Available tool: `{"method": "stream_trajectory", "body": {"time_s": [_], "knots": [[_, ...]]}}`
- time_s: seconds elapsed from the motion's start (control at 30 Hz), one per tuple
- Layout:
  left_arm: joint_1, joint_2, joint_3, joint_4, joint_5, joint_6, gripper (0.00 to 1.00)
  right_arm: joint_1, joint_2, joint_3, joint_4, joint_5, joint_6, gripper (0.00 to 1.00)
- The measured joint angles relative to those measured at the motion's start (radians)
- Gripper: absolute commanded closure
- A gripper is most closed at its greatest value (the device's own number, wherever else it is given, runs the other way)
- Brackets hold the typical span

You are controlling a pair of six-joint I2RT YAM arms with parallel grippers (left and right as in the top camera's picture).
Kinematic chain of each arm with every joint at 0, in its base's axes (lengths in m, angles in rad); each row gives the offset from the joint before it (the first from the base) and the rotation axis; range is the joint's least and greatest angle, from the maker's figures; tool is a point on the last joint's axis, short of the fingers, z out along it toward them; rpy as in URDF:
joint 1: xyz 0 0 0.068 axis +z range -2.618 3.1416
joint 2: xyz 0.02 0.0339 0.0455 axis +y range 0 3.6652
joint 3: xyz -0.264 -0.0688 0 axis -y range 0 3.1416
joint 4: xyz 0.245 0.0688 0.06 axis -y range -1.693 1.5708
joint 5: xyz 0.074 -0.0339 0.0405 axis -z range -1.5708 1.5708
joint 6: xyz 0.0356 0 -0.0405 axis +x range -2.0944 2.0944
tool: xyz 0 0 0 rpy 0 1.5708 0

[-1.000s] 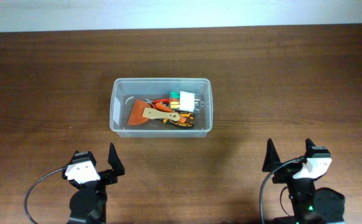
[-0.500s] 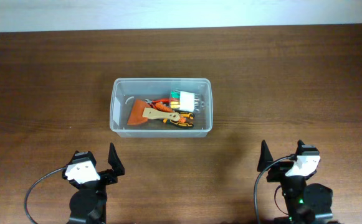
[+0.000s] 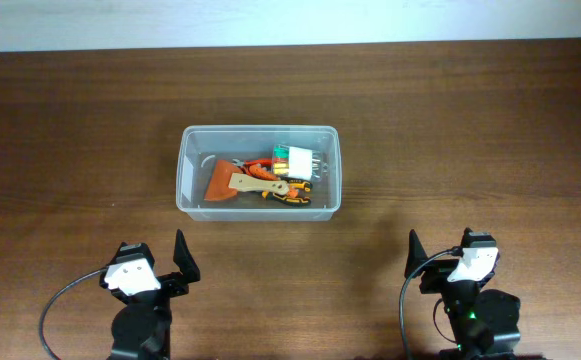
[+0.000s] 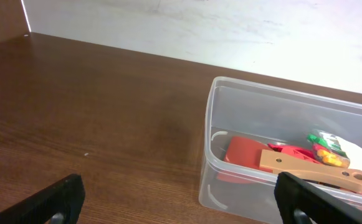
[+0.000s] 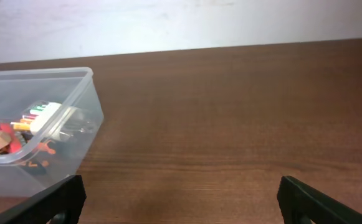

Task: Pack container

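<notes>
Since nothing loose is seen on the dark wood-grain counter [image 3: 70, 120], which is bounded at its far edge by a pale wall, the packing is judged to be at or near its end. The container [image 3: 182, 170] is set at the middle of the counter, open-topped and well apart from both arms, which are parked at the near edge. The left tool [image 3: 152, 258] and the right tool [image 3: 445, 255] are spread wide, and nothing is held in either. Inside the container are laid a scraper [image 3: 232, 183] with a red blade and wooden handle, orange-handled pliers [image 3: 285, 192], and a small clear case [image 3: 298, 160] of coloured bits at the right end. No lid is shown, so the next move is judged to call for little beyond keeping both arms clear of the container
</notes>
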State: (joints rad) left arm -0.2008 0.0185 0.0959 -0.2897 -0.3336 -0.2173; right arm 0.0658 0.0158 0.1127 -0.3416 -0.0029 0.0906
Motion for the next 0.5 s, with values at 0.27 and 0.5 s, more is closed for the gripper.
{"method": "stream_trajectory", "body": {"time_s": [0.27,0.5], "knots": [[0.0,0.0,0.0,0.0,0.0,0.0,0.01,0.0,0.0,0.0,0.002,-0.018,-0.09,0.01],[0.0,0.0,0.0,0.0,0.0,0.0,0.01,0.0,0.0,-0.001,0.003,-0.019,-0.122,0.01]]}}
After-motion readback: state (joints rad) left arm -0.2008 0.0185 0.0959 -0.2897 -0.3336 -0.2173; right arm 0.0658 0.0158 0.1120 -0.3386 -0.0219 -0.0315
